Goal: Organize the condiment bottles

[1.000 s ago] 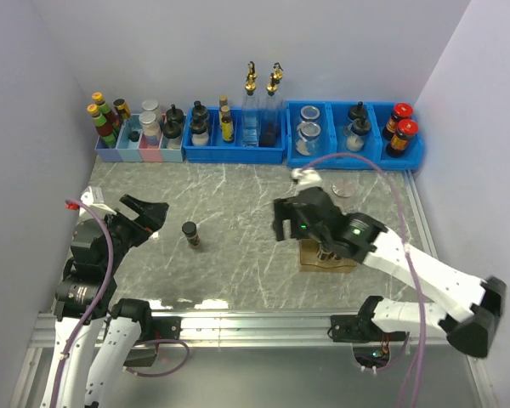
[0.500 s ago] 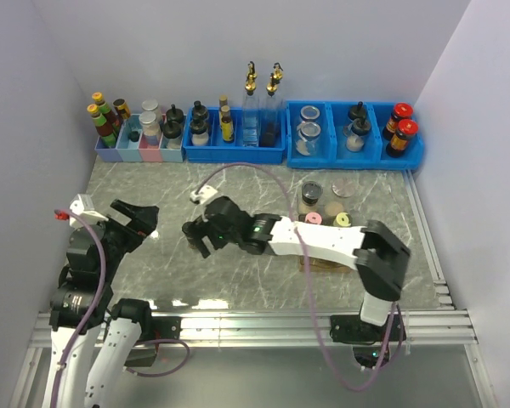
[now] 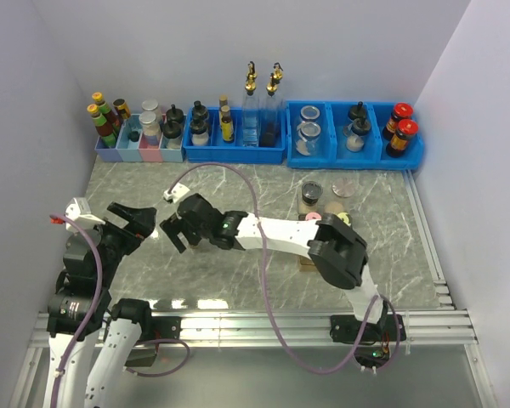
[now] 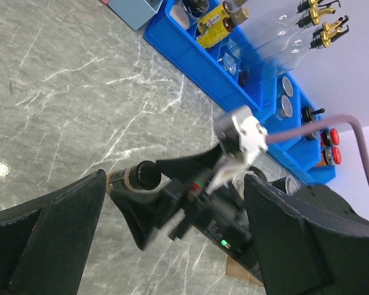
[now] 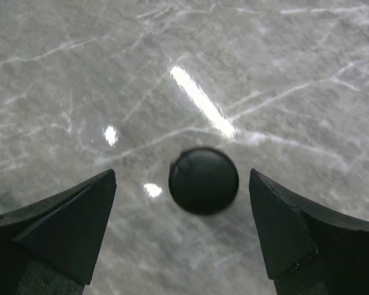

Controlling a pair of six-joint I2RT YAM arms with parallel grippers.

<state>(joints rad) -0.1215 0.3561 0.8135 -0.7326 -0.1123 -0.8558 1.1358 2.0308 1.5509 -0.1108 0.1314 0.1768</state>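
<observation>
Right gripper [image 3: 177,232]: fingers spread apart, over the left half of the grey marble bench [image 3: 255,191].
Small clear black-lidded spice jar [image 5: 203,180]: upright, centred between those fingers, gaps either side.
Left gripper [image 3: 143,223]: fingers apart, empty, just beside.

I can read no text, brand or number anywhere. The yellow label on a bottle [image 4: 216,15] in the blue bin [image 4: 190,64] carries dark print, but it is too small and blurred for me to make out. The black lid of the jar [image 5: 203,180] below my right wrist shows no marking I can read.
</observation>
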